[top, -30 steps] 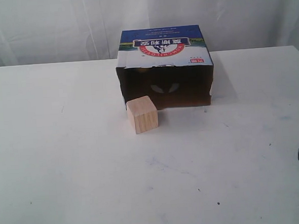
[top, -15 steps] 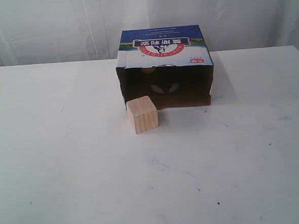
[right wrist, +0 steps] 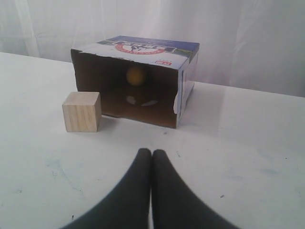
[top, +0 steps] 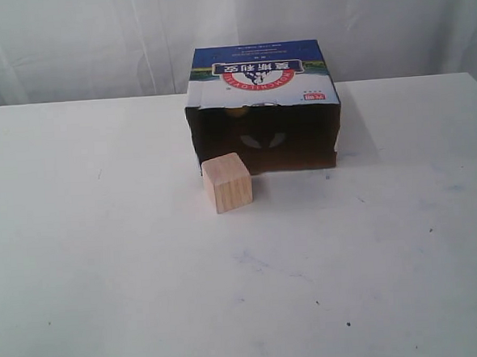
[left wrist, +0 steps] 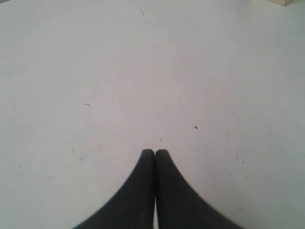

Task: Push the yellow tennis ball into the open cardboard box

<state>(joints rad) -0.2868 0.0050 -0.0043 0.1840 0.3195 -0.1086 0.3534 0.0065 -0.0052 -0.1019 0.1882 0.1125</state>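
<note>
Nearest the wrist cameras: left gripper (left wrist: 155, 151) and right gripper (right wrist: 151, 151) each have fingers pressed together, holding nothing, low over the white table (top: 107, 275). Farther out, the wooden cube (top: 227, 181) stands just beside the left end of the open cardboard box (top: 261, 76) mouth. The yellow tennis ball (right wrist: 136, 75) shows dimly inside the box, apparently toward the back.

Raised at the near side, the exterior view faces the brown cardboard box (top: 264, 136) across the white bench (top: 107, 275). The low right wrist view shares that box and the pale wooden cube (right wrist: 82, 111). The left wrist view looks closely down on bench.
</note>
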